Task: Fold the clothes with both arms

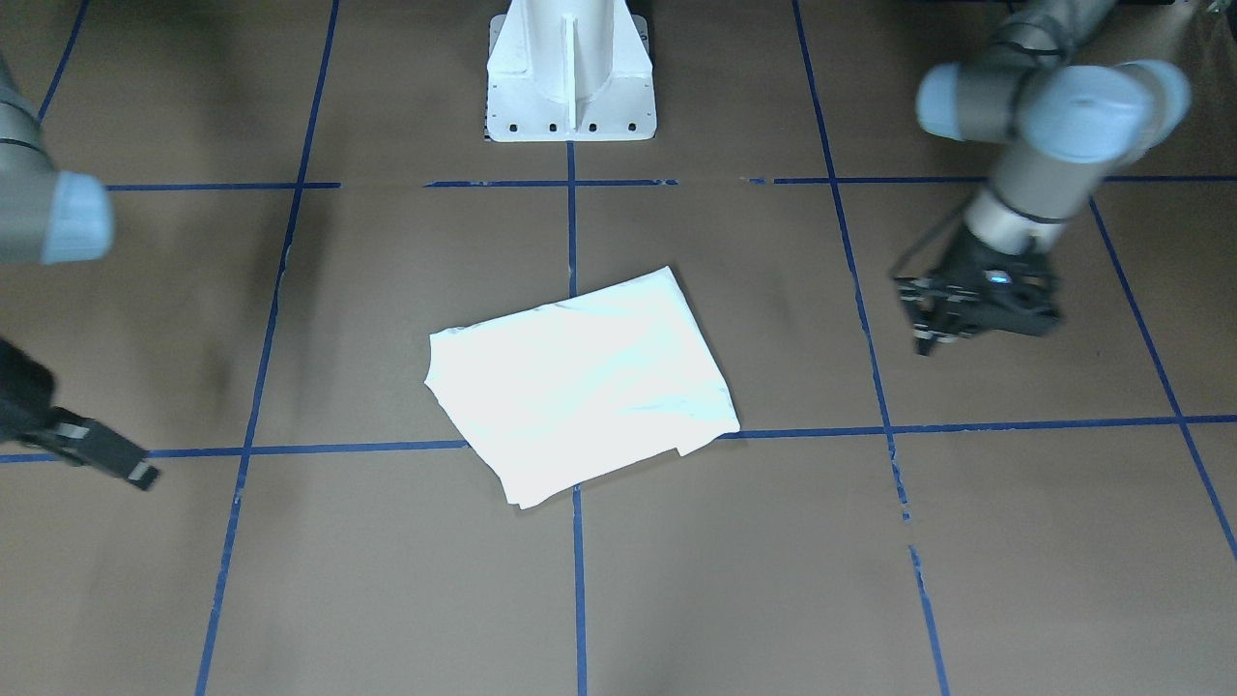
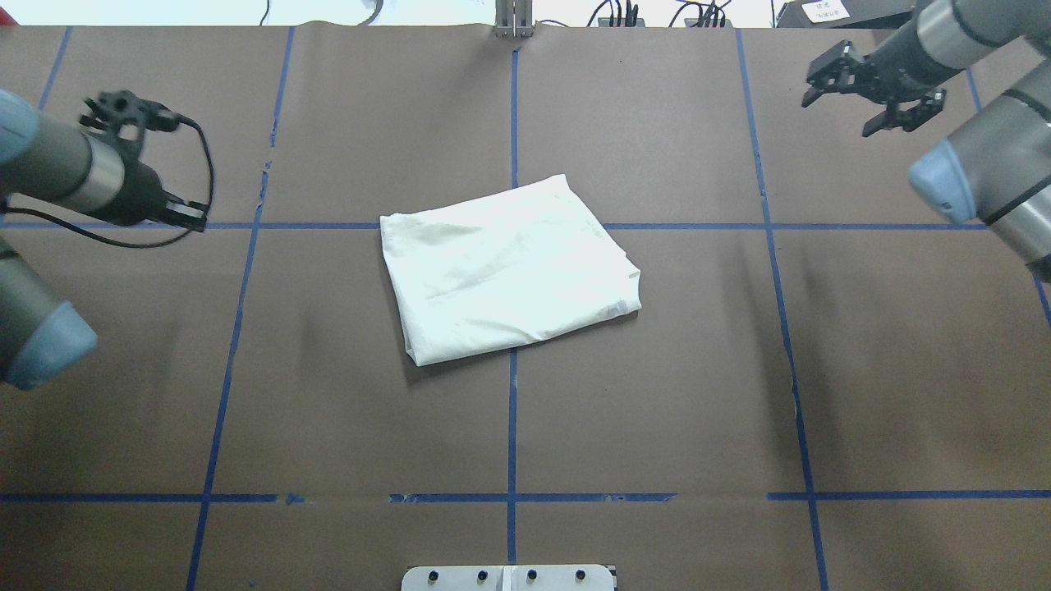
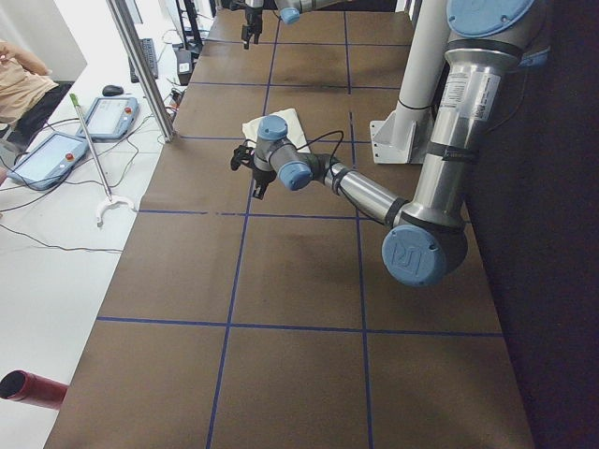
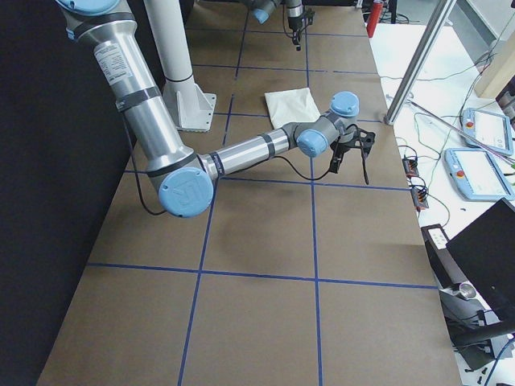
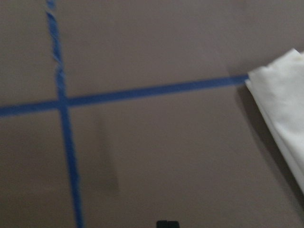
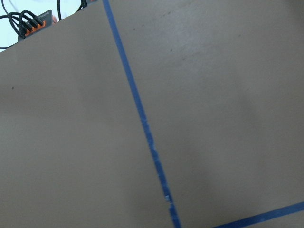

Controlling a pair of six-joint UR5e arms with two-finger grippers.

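Nearest the robot, the white pedestal base [image 2: 509, 577] sits at the edge of the brown tabletop [image 2: 657, 394], which is marked into squares by blue tape lines [image 2: 512, 427].

The cream-white T-shirt [image 2: 509, 267] lies at the middle of the tabletop, folded into a rough rectangle. It is turned a little askew to the grid. Only plain cloth faces up, and no print shows. It covers the crossing of the centre tape line and the farther cross line, and it lies flat, touched by neither arm.

Farther out on the robot's left, the left hand [image 1: 920, 317] hangs above the tabletop, well apart from the shirt, by the same cross line. Its jaws are shut with nothing between them. Its wrist view takes in a tape crossing, with one corner of the shirt at the right edge.

Farther still, on the robot's right near the far edge, the right hand [image 2: 842, 111] is also above the surface. Its fingers are spread wide and it holds nothing. Its wrist view shows bare tabletop and tape, with some cables off the table's edge in one corner.

Beyond the far edge lie cables [image 2: 624, 12].
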